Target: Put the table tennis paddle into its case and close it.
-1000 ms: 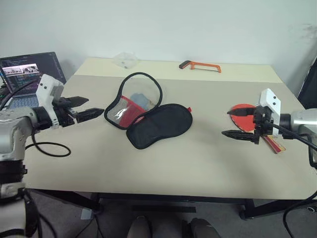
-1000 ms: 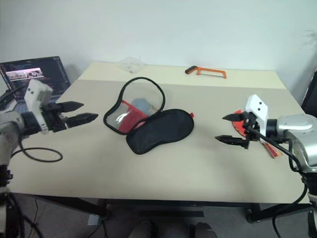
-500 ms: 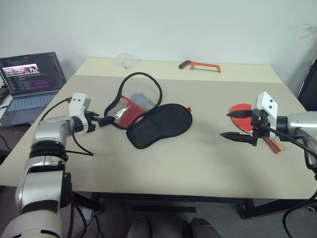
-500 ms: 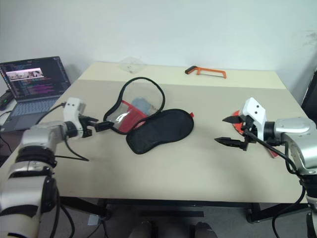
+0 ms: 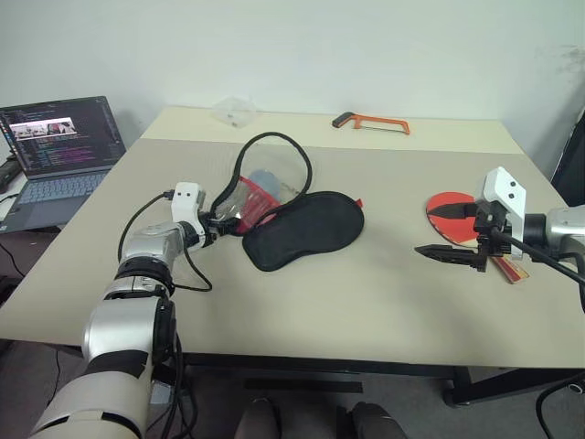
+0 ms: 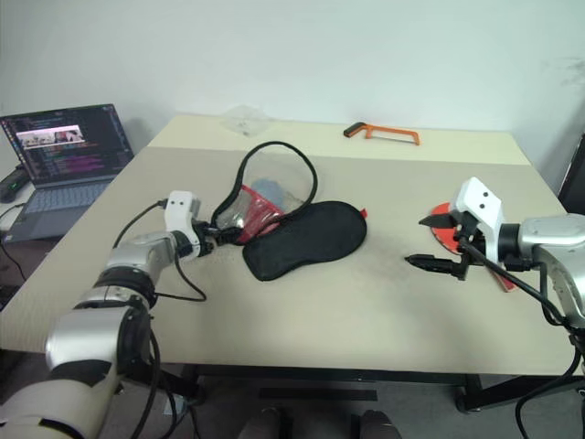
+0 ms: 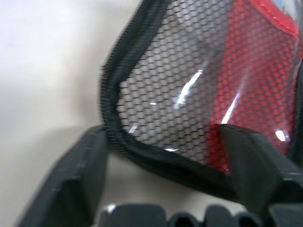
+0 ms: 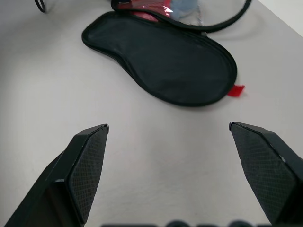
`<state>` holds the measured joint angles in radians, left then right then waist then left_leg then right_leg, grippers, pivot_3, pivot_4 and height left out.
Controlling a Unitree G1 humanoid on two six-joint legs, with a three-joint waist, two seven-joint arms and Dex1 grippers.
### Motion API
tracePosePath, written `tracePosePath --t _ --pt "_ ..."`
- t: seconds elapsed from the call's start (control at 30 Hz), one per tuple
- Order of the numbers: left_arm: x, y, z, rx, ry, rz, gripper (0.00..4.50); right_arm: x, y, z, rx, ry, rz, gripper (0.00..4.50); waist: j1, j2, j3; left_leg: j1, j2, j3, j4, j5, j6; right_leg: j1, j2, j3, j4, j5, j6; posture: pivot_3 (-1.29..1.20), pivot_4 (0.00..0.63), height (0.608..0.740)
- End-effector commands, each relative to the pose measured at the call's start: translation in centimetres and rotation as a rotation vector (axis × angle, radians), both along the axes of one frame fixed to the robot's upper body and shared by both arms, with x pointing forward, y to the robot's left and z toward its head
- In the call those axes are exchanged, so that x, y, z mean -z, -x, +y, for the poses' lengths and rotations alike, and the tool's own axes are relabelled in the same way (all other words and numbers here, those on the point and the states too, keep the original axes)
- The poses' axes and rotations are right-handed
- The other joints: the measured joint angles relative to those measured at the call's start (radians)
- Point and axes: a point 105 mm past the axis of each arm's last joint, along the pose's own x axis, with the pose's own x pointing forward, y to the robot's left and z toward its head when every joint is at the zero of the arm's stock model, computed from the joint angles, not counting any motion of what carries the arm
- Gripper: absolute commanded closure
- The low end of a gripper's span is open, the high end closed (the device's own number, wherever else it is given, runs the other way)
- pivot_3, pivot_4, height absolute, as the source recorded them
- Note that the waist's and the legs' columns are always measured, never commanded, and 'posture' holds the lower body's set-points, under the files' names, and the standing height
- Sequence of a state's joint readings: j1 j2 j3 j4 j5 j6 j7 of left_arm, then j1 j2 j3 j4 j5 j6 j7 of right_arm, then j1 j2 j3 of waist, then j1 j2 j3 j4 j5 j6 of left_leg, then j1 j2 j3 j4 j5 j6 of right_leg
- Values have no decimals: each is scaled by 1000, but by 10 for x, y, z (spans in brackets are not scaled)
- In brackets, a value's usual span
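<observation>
No legible text, labels or numbers. Laptop [image 5: 57, 142] screen shows lines of small script, too fine to read. Case [image 5: 302, 229] shows no readable logo.

The case [image 5: 306, 229] is soft matt black cloth on its flat half. Its raised flap [image 7: 199, 90] is black mesh over a glossy clear film that throws white glints, with red fabric behind and a ribbed black edging [image 7: 113, 118] along the rim. The paddle [image 5: 452, 215] has a smooth, dull red rubber face and a pale wood handle [image 5: 505, 267] with dark and red stripes. The table [image 5: 366, 302] is a smooth matt beige top. The gripper fingers [image 8: 87, 165] are matt black plastic with a fine cross-hatched texture on the pads. The saw [image 5: 370, 121] has a glossy orange frame. The laptop [image 5: 57, 146] has a glowing screen and a grey, matt body.
</observation>
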<state>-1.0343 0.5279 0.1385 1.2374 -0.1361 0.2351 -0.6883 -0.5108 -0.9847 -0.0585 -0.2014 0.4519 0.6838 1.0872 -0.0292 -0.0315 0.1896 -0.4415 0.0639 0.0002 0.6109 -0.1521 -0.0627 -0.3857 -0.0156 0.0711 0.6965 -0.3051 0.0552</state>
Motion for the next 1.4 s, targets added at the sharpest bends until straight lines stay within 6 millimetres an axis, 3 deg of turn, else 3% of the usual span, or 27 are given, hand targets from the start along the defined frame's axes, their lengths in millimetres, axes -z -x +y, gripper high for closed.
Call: tracePosePath --t 0.03,0.27,0.4,0.57,0.67,0.83,1.07,1.4 --pt "-23 -5 -4 27 45 -81 2047 -14 2 0 0 8 -64 0 -1 0 0 0 0 0 0 0 0 0 0 0 0 0 0 0 150 740" --pt "-51 2 -4 40 168 -209 4462 -10 0 2 -5 1 -65 0 -3 0 0 0 0 0 -1 0 0 -1 0 0 0 0 0 0 150 740" --pt "-69 12 -12 -16 230 -314 4462 -10 0 3 -12 -3 -66 0 -3 0 0 0 1 0 -1 0 0 0 0 0 0 0 0 0 150 740" --pt "-83 31 -39 -93 306 -387 4462 -8 0 6 -24 -6 -61 0 1 0 0 0 0 -1 1 0 0 1 -1 0 0 1 1 0 150 740" --pt "-81 34 -54 -172 332 -387 4462 -7 0 7 -29 -6 -60 0 0 0 0 0 0 -1 2 0 0 2 -1 0 0 1 1 0 150 740" --pt "-77 35 -59 -301 367 -378 4462 -7 0 6 -31 -1 -57 0 -2 -1 0 5 -1 -1 2 0 0 7 -1 1 -2 1 2 0 150 740" --pt "-61 31 -35 -594 438 -292 4462 -8 1 6 -33 0 -53 0 -3 -1 0 5 -1 -1 1 0 0 7 0 1 -4 1 2 0 150 740" --pt "-58 31 -76 -636 592 -180 4462 -7 3 4 -37 8 -41 0 4 -1 1 4 -3 -1 0 0 0 13 -3 1 -17 5 7 0 150 740"
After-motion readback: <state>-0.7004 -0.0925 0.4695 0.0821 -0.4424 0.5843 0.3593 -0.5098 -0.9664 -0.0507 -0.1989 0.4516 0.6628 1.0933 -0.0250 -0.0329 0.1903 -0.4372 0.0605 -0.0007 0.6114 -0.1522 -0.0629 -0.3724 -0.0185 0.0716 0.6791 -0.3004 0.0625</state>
